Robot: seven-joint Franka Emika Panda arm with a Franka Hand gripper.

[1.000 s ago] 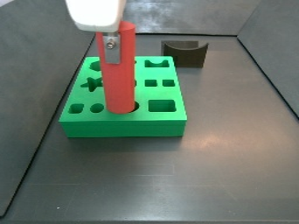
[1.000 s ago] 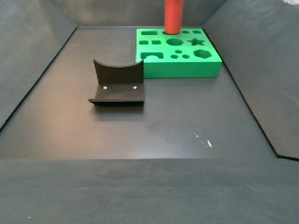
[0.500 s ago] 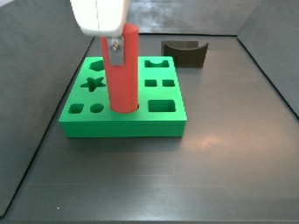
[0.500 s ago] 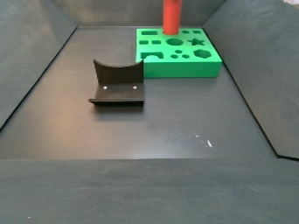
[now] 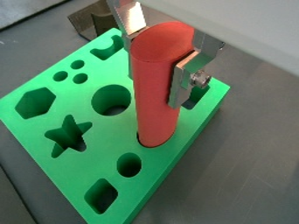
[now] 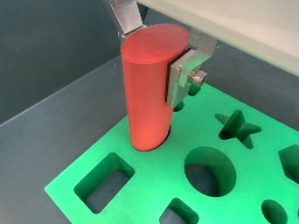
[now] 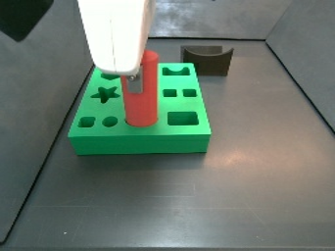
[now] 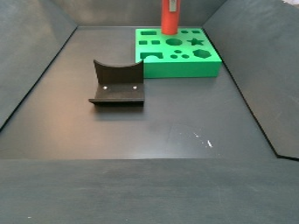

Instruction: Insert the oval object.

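Now the flat green block with shaped cut-outs (image 7: 137,125) sits left on the dark worktop (image 7: 197,196), the pincer (image 5: 163,48) above it clamped on the tall, smooth red-orange oval peg (image 5: 158,83) standing upright with its foot in a hole, the dark brown curved block (image 7: 210,59) close behind the green block's back right corner.

Oval object (image 5: 158,83): long, smooth red-orange peg, flat top, upright. Lower end sits in a hole of the green block (image 5: 70,166). Gripper (image 5: 163,48) fingers clamp its upper part.
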